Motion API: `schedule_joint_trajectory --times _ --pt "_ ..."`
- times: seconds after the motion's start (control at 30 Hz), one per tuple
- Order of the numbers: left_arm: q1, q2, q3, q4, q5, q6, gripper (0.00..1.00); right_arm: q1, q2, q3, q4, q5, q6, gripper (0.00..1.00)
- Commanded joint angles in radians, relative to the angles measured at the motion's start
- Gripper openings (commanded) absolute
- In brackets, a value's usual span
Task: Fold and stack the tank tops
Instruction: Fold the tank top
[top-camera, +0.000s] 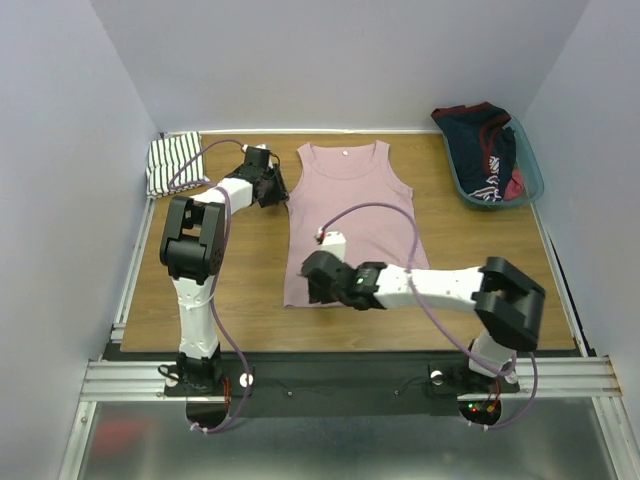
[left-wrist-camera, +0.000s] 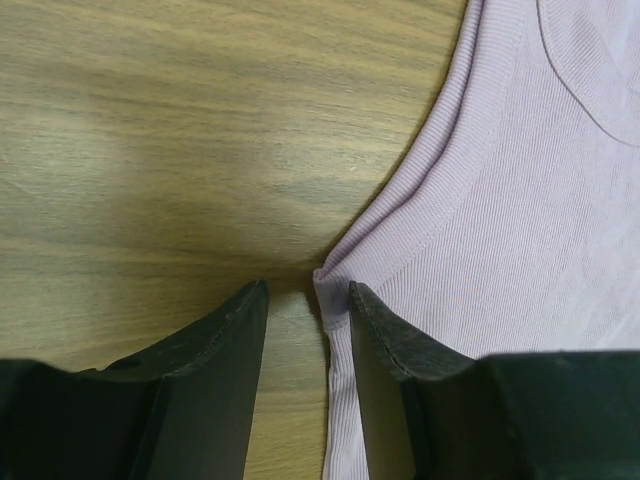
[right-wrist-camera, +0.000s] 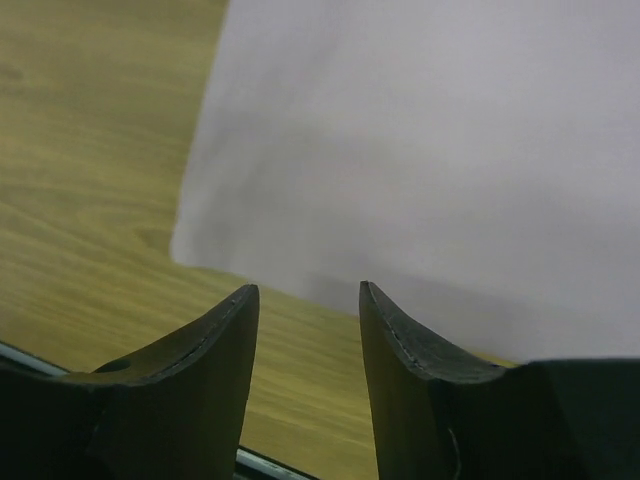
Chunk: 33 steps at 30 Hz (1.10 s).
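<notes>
The pink tank top (top-camera: 350, 215) lies spread flat on the middle of the wooden counter (top-camera: 250, 290), neck toward the back wall and hem toward the arms. The left hand (top-camera: 270, 188) is down at the armhole on that top's left side. In the left wrist view its fingers are spread, the corner where armhole meets side edge lies at the gap, and bare wood shows between them, so nothing is pinched. The right hand (top-camera: 318, 278) is at the top's hem, by its left corner. Its fingers also stand apart, with the hem edge running just past their tips and no cloth gripped. The striped tank top (top-camera: 172, 165) sits folded well to the left of the pink one, near the back. Well to the pink top's right, a teal basket (top-camera: 530, 185) holds dark navy-and-red clothing (top-camera: 482, 140)
</notes>
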Motion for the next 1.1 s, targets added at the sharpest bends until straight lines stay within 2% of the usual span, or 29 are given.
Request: schedule_joint_trajectory --times 0.0,0.2,0.6,0.7,0.87,0.9,1.0,1.07 --pt "-0.008 -0.064 -0.009 0.012 0.037 0.043 0.49 0.100 0.096 0.155 -0.035 0.085 0.021 0.50" --pt "-0.010 -0.055 0.013 -0.010 0.020 0.055 0.45 0.156 0.263 0.317 -0.073 0.109 -0.001 0.49" --pt "-0.011 -0.039 0.027 -0.017 0.017 0.060 0.34 0.172 0.439 0.442 -0.121 0.131 -0.027 0.48" --pt "-0.011 -0.027 0.034 -0.025 0.015 0.061 0.29 0.174 0.467 0.456 -0.134 0.129 -0.028 0.34" --pt "-0.011 -0.009 0.040 -0.028 0.005 0.055 0.16 0.174 0.446 0.442 -0.141 0.126 -0.032 0.19" --pt "-0.011 -0.007 0.042 -0.033 0.000 0.053 0.13 0.174 0.443 0.436 -0.141 0.120 -0.033 0.14" --pt "-0.011 -0.010 0.042 -0.037 -0.018 0.046 0.03 0.176 0.415 0.424 -0.141 0.070 -0.045 0.08" --pt "-0.011 -0.024 0.034 -0.042 -0.041 0.038 0.00 0.183 0.387 0.396 -0.141 0.027 -0.065 0.08"
